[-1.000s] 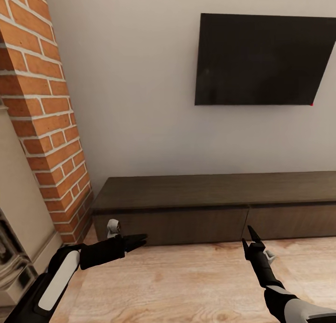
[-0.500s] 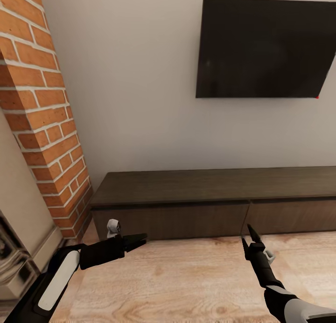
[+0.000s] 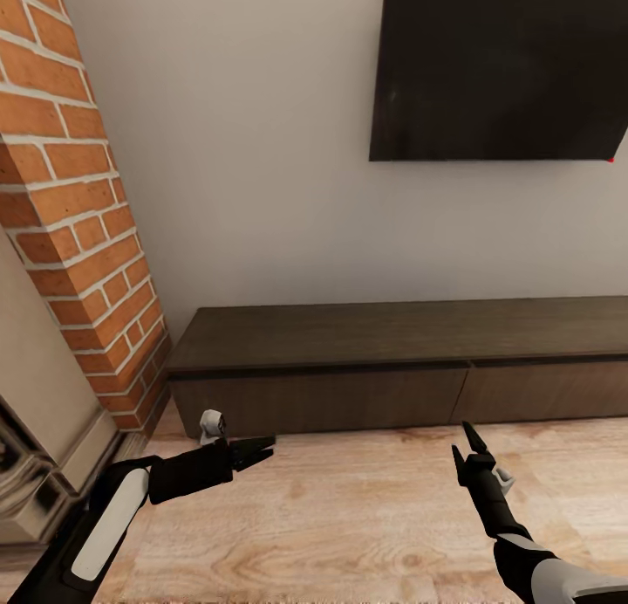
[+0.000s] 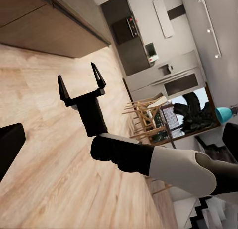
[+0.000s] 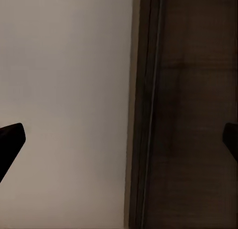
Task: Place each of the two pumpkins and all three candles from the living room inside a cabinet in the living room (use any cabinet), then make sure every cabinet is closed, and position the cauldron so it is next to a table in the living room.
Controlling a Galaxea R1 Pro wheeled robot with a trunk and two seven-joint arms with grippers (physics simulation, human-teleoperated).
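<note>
The cabinet is a long, low dark-brown unit against the white wall, with its flat drawer fronts closed. Both arms are held out over the wood floor in front of it. My left gripper is open and empty, a short way before the cabinet's left end. My right gripper is also open and empty, in front of the seam between two drawer fronts. The left wrist view catches the right gripper with its fingers spread. The right wrist view looks at the cabinet and the wall. The pumpkins, candles and cauldron are out of view.
A red brick column and a pale carved fireplace stand close on the left. A black television hangs above the cabinet. Light wood floor lies between me and the cabinet. Wooden chairs show far off.
The whole picture has shifted: the cabinet and television sit higher and larger. Both arms keep the same pose, grippers still open.
</note>
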